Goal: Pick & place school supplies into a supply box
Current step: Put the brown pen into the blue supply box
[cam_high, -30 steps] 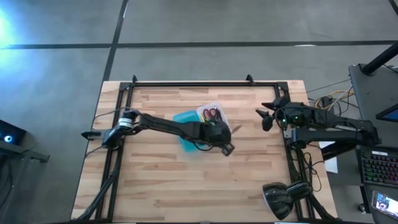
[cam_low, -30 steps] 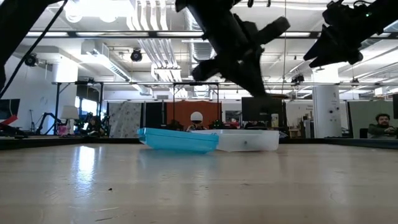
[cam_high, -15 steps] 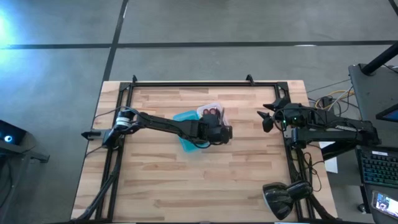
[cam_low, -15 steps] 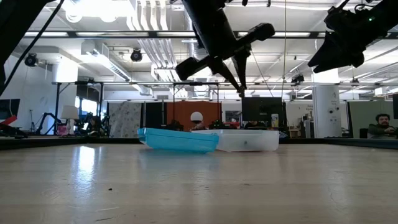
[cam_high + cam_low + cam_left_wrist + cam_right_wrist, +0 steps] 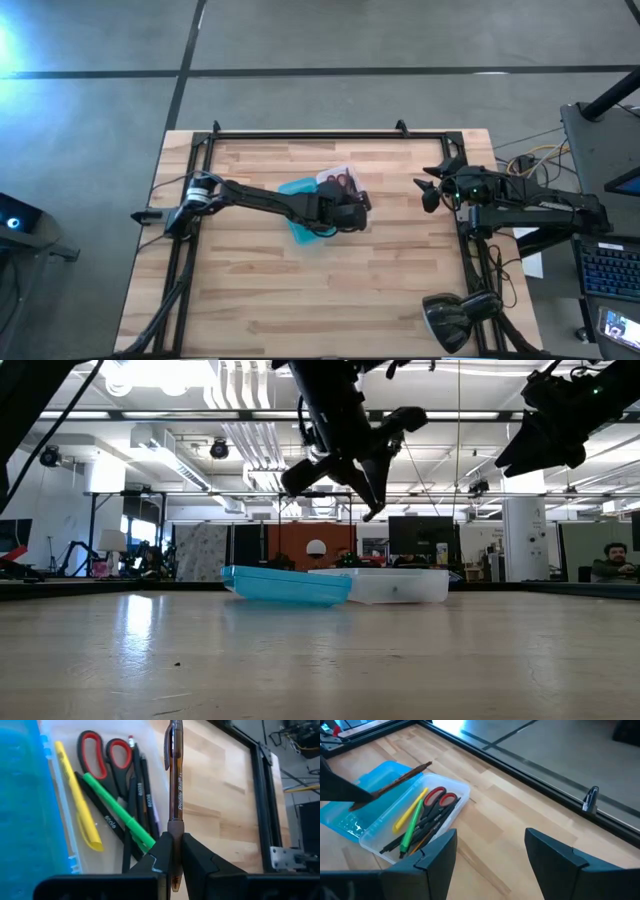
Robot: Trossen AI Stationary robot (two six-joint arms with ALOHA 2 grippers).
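Left tool (image 5: 172, 851), clenched on the brown pen (image 5: 174, 775), hovers above the clear tray (image 5: 60, 810), pen axis parallel to the supplies inside; right tool (image 5: 490, 855), released, waits well apart.

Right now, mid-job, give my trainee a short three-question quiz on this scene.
1. True or false: the left end effector is shut on a brown pen.
2. Which is already in the clear tray? A) red-handled scissors B) an eraser C) a ruler
3. Fill in: the right end effector waits near the table's right edge with its jaws ____.

Key: 1 true; 2 A; 3 open.
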